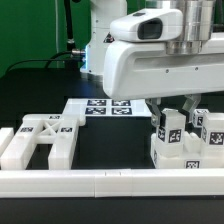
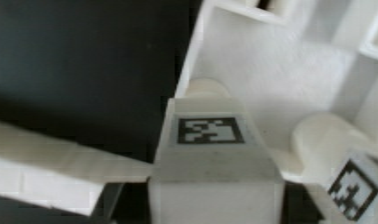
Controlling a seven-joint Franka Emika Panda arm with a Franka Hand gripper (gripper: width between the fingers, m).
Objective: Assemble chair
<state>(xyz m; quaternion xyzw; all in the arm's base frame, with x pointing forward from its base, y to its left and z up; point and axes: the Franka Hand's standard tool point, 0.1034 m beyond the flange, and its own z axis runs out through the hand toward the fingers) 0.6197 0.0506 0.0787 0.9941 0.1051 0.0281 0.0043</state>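
The chair is in loose white tagged parts. A flat frame (image 1: 40, 140) lies at the exterior view's left. Two upright blocky parts stand at the right by the rail, one nearer (image 1: 170, 138) and one further right (image 1: 211, 135). My gripper (image 1: 177, 110) is down over the nearer part. In the wrist view, that tagged part (image 2: 207, 132) fills the gap between my dark fingers (image 2: 125, 192), with the gripper (image 2: 214, 196) shut on it. A second tagged part (image 2: 339, 160) stands close beside it. More white chair structure (image 2: 292, 45) lies beyond.
The long low white border rail (image 1: 100, 181) runs along the front and also shows in the wrist view (image 2: 44, 150). The marker board (image 1: 104, 107) lies flat on the black table behind the parts. The arm's white body (image 1: 150, 55) hangs above the right side.
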